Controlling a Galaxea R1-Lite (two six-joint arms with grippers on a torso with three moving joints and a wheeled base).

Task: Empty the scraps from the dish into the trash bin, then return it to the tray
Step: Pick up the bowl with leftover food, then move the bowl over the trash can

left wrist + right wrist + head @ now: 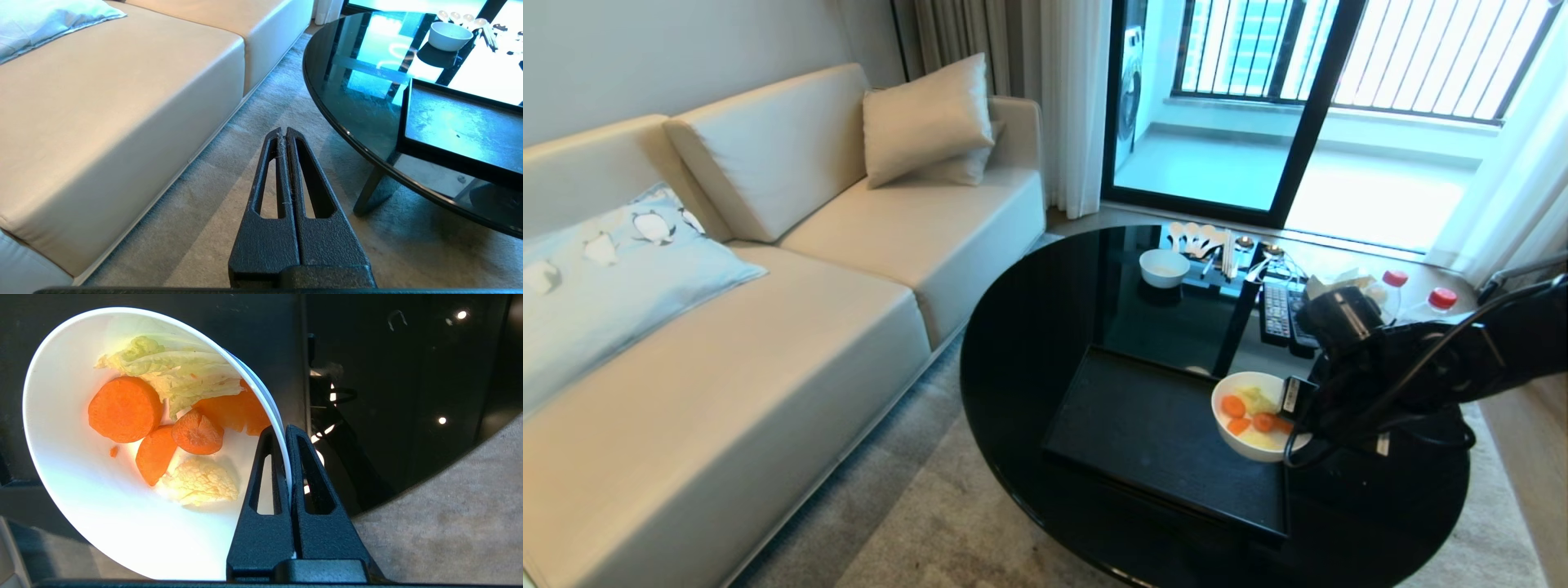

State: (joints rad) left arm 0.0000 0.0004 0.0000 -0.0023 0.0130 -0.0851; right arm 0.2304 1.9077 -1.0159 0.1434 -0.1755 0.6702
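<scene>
The sofa (768,310) fills the room from nine to eleven o'clock in the head view, well apart from the work and no part of it. The round black surface (1045,327) sits toward four o'clock and carries everything that matters; a smaller bowl (1164,267), spoons and clutter are pushed to its twelve o'clock edge, probably to keep the middle free. The tray (1143,425) lies at the middle of the surface as the dish's home spot, bare across most of its floor. The dish (1252,425) sits at the tray's three o'clock edge, the side nearest the working arm, which suits a short reach. The right pincer (288,457) is clamped on the dish's rim, one finger inside the wall and one outside, a thin-edge grip that leaves the mouth free for tipping. In the right wrist view the dish looks tilted and likely lifted, though whether it is clear of the tray I cannot tell. The scraps (175,428), carrot slices, pale cabbage and a cauliflower bit, sit low in the dish, so none has spilled. The bin is in no view. The left pincer (284,134) hangs closed and empty over the carpet (245,134) between sofa and surface, parked out of the way.
</scene>
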